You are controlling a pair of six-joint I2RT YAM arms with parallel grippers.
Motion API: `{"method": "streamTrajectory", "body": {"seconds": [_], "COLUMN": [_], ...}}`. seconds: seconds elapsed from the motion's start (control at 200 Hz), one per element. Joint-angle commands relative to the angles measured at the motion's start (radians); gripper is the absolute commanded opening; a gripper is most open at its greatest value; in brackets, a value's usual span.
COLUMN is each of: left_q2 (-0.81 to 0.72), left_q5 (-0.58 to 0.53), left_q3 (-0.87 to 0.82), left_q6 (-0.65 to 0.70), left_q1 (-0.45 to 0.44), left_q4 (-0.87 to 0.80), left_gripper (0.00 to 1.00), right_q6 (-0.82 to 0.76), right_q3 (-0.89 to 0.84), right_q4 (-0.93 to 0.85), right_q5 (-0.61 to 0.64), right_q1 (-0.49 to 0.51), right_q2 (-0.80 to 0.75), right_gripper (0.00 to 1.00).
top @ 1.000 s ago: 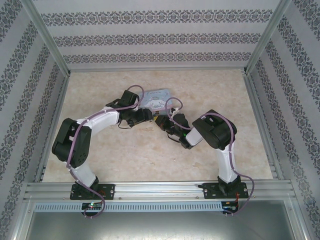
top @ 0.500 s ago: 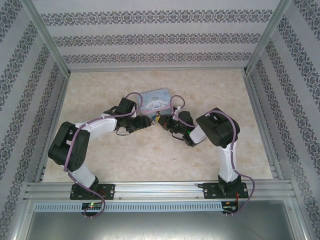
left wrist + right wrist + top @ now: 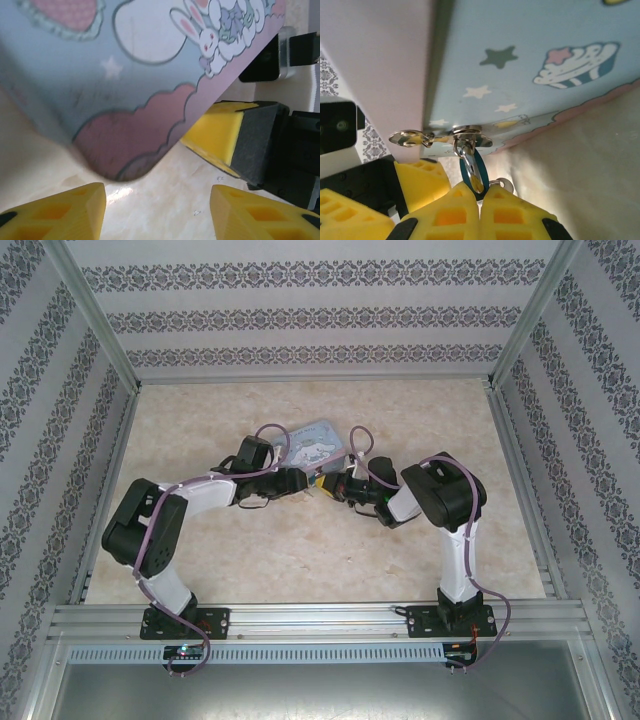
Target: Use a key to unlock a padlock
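Note:
The bluish padlock [image 3: 476, 170] hangs by its metal shackle from the hasp [image 3: 465, 136] of the cartoon-printed tin box [image 3: 322, 438]. My right gripper [image 3: 479, 192] is shut on the padlock's lower end. A small metal loop [image 3: 505, 184] pokes out beside its right fingertip. The key itself is hidden. My left gripper [image 3: 157, 212] hovers low over the table at the box's near corner [image 3: 125, 150], open, with bare table between its fingertips. From above, the left gripper [image 3: 303, 483] and right gripper [image 3: 333, 487] almost meet in front of the box.
The tin box lies mid-table, tilted up at its near edge. Metal frame posts [image 3: 100, 330] and patterned walls enclose the table on three sides. Purple cables [image 3: 268, 435] loop off both wrists near the box.
Both grippers have stayed close together at the box's near edge. The left gripper moved right; the right wrist moved right too. The box shifted slightly right.

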Motion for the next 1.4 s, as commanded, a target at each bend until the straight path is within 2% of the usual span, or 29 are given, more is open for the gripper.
{"method": "streamTrajectory", "body": {"seconds": [0.0,0.689,0.944,1.394], "left_q2": [0.022,0.12,0.156,0.173], "left_q5": [0.038,0.013,0.019,0.036], "left_q3": [-0.014,-0.056,-0.037,-0.051], "left_q6": [-0.006,-0.074,-0.097,-0.131], "left_q1": [0.002,-0.026,-0.029,-0.033], "left_q4": [0.087,0.267,0.32,0.445], "left_gripper": [0.49,0.48,0.33,0.21], "right_q6": [0.016,0.029,0.029,0.033], "right_q3": [0.002,-0.001,-0.004,-0.006], "right_q4": [-0.037,-0.018,-0.017,-0.008], "right_q5": [-0.069,-0.075,-0.074,-0.077], "right_q1": [-0.006,-0.012,-0.016,-0.022], "right_q2": [0.036,0.048,0.053,0.067], "right_gripper": [0.0,0.0,0.0,0.0]}}
